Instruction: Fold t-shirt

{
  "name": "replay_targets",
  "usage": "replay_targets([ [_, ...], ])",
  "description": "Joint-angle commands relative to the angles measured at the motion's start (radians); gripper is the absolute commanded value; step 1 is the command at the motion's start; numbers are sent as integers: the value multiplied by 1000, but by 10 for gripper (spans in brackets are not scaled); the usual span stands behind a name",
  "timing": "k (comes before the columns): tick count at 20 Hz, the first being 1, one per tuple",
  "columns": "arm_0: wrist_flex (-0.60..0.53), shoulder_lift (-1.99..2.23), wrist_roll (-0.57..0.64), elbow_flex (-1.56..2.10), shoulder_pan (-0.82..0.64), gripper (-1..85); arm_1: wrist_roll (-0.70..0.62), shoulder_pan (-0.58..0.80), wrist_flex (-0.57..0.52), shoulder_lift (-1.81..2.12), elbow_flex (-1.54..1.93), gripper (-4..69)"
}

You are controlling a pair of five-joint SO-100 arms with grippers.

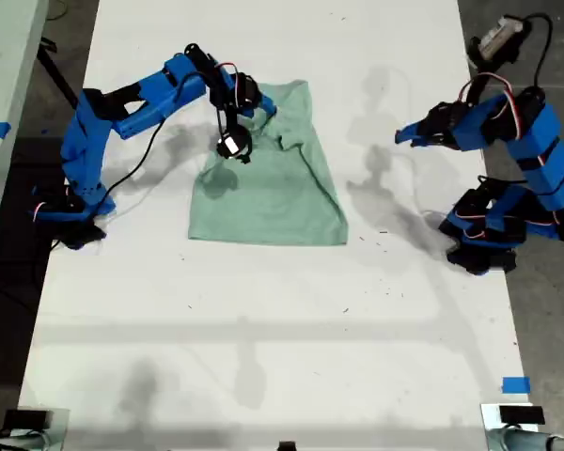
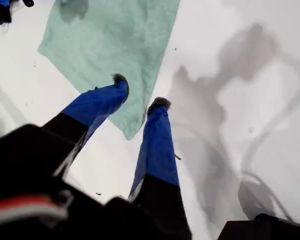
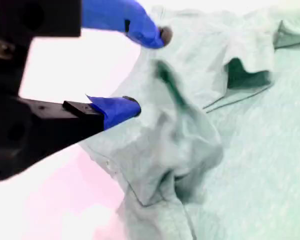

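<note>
Right now my second gripper [image 3: 145,70] hangs with jaws apart over the bunched sleeve of the t-shirt [image 1: 273,183], which lies mid-table, so I should pinch the doubled edge cleanly, while my first gripper [image 2: 140,92] waits unclenched

My first hand [image 2: 139,95] sits on the arm at the exterior view's right [image 1: 406,136]: arm folded back on itself, hand held up off the surface, jaws parted with nothing between them. My second hand [image 3: 149,70] is on the arm at the exterior view's left [image 1: 235,141]: arm stretched out toward the middle, wrist bent down, jaws apart and gripping nothing.
</note>
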Motion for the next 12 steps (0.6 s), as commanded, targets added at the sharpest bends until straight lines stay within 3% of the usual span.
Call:
replay_targets([
  [1,-9,170,46,-43,44,323,23,-32,-18,37,38,185],
  [3,60,325,75,-43,57,321,41,-81,-52,44,94,204],
  [5,204,465,81,-17,80,318,63,-141,-87,44,144,209],
  [8,350,712,77,229,175,318,104,-262,-173,31,233,229],
  [12,328,1025,-57,732,333,314,167,-387,-331,-49,354,236],
])
